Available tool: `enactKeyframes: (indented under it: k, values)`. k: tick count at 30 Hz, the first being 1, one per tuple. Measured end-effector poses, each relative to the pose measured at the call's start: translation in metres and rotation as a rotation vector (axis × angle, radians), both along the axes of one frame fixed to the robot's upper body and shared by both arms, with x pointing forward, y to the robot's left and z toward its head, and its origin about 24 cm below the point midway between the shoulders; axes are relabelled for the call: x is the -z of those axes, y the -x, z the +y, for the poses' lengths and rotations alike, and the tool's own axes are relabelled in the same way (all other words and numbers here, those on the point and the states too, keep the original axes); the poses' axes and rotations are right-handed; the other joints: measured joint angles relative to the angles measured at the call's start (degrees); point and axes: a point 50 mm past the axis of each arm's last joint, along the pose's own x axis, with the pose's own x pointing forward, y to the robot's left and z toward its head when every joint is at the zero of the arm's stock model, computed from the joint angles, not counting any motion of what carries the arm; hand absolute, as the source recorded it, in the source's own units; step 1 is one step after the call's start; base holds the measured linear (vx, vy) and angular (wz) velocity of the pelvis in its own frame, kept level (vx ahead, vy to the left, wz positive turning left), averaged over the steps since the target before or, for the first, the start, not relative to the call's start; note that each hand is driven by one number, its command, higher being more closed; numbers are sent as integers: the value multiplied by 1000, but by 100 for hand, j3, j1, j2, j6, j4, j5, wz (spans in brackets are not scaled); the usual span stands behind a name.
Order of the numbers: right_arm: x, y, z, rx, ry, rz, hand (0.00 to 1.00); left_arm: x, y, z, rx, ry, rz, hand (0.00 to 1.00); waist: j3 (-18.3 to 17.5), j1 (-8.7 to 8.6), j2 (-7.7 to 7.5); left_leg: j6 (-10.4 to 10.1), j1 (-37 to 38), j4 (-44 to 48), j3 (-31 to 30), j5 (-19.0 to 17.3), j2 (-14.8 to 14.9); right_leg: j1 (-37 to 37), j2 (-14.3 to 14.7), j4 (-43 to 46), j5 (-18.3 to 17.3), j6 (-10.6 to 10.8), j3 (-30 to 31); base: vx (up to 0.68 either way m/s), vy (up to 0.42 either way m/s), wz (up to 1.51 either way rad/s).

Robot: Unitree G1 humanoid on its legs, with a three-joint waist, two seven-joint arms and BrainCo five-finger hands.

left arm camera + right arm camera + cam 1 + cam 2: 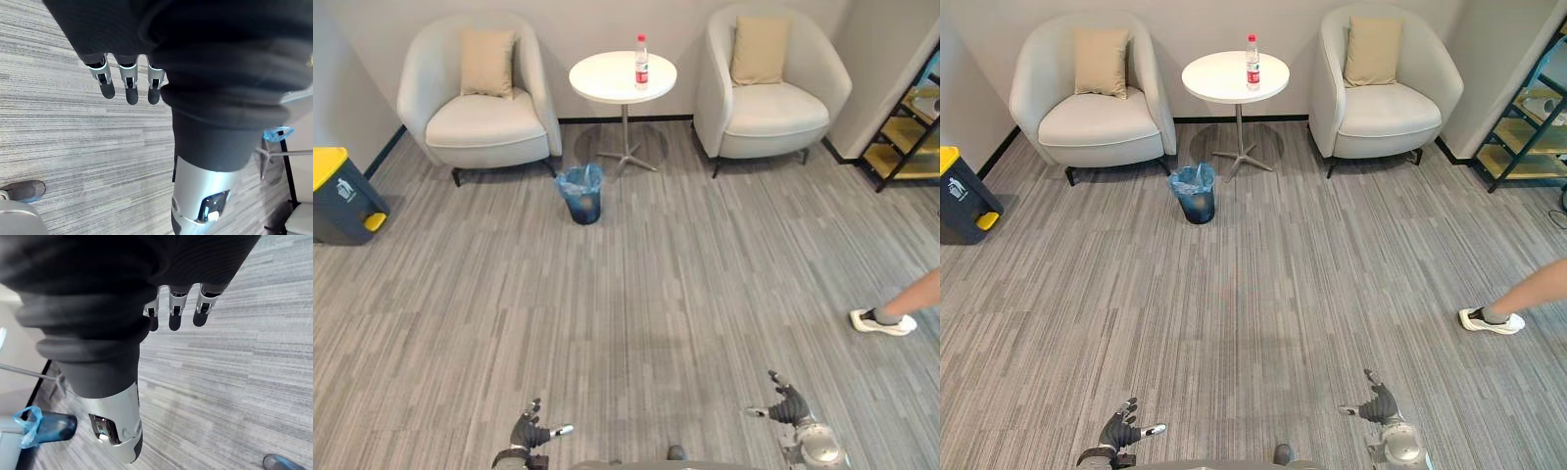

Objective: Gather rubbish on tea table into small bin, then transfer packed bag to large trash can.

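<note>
Rubbish, as far as I can see from here, means one clear plastic bottle with a red cap and label (641, 63), standing upright on the round white pedestal tea table (607, 78), towards the right side of its top. That table sits against the far wall between two cream tub armchairs (480, 98), each with a beige cushion. On the grey striped carpet (636, 284), just in front of the table's foot and slightly to its left, stands the small dark-blue bin lined with a light-blue bag (580, 193). I see the large dark-grey trash can with a yellow lid (340, 196) by the left wall, well apart from the bin. My left hand (527, 431) and right hand (790, 406) hang low at the near edge, far from the table, both released, their fingers (106, 83) straight and relaxed over bare carpet. A person's leg in a white shoe (882, 321) reaches in from the right, below a black rack with yellow shelves (911, 127).
</note>
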Motion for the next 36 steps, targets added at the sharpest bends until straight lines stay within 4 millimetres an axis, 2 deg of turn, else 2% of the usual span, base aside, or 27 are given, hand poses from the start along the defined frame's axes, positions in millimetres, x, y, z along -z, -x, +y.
enactKeyframes:
  k: [14,19,22,24,26,28,29,30,31,32,33,34,35,36]
  values:
    - [-3,4,-11,43,7,-4,0,-8,-5,8,-13,-15,-49,0,2,-28,49,2,-29,1,36,-3,17,-31,17,1,-6,0,-2,0,0,0]
    - [-9,-7,-17,103,-5,-57,0,-17,-15,8,-15,-14,-111,0,40,-20,78,24,-264,89,81,-34,42,-281,35,110,-78,-13,26,-2,-2,-3]
    - [-12,-16,-18,132,-9,-91,0,-22,-21,9,-27,-9,-148,0,74,1,103,67,-430,350,187,-230,120,-491,88,379,-260,-35,98,13,1,-18]
    - [-15,-22,-19,156,-16,-120,0,-26,-27,8,-31,-4,-180,0,100,2,146,99,-556,513,228,-403,161,-870,77,1049,-702,-40,67,47,-7,-15]
    - [-16,-29,-16,168,-20,-131,0,-30,-32,8,-39,2,-208,0,159,-3,76,225,-666,754,308,-597,75,-1464,-148,2330,-1378,238,-58,99,9,-16]
    - [-15,-33,-12,169,-30,-132,0,-32,-37,7,-36,3,-218,0,231,-9,48,362,-614,861,329,-867,18,-1992,-399,3580,-1578,380,-372,144,9,-16]
    - [-14,-36,-8,171,-42,-132,0,-33,-41,8,-32,-3,-226,0,379,-34,54,438,-410,860,324,-957,2,-2377,-610,4503,-1678,480,-647,306,-6,-4]
    - [-13,-36,-6,172,-48,-125,0,-35,-44,10,-38,-11,-232,0,481,-105,39,410,-154,812,325,-1008,14,-2484,-740,4654,-1881,374,-858,272,-5,1]
    - [-13,-36,-6,171,-48,-126,0,-35,-44,10,-47,-14,-232,0,499,-119,59,391,-54,769,326,-1049,38,-2586,-784,4608,-1914,342,-974,431,-38,1]
    - [-15,-40,-6,171,-50,-136,0,-37,-49,10,-51,-16,-244,0,530,-170,98,350,79,720,312,-1143,166,-2809,-787,4408,-1905,329,-1106,419,-68,5]
    - [-18,-44,-7,166,-47,-149,0,-40,-56,10,-61,-9,-267,0,627,-229,226,292,243,608,299,-1191,390,-3064,-681,3999,-1815,279,-1251,516,-91,12]
    - [-19,-47,-8,163,-45,-157,0,-41,-60,9,-66,-4,-279,0,674,-284,276,289,333,521,273,-1189,496,-3175,-623,3691,-1659,259,-1305,478,-124,20]
    - [-21,-50,-8,161,-44,-165,0,-44,-65,10,-74,-4,-298,0,716,-334,311,278,428,419,206,-1183,606,-3316,-565,3101,-1285,261,-1300,554,-177,30]
    - [-21,-49,-10,172,-49,-168,0,-47,-71,10,-73,-7,-314,0,727,-369,216,207,574,355,168,-1169,633,-3424,-551,2281,-561,245,-1183,719,-256,33]
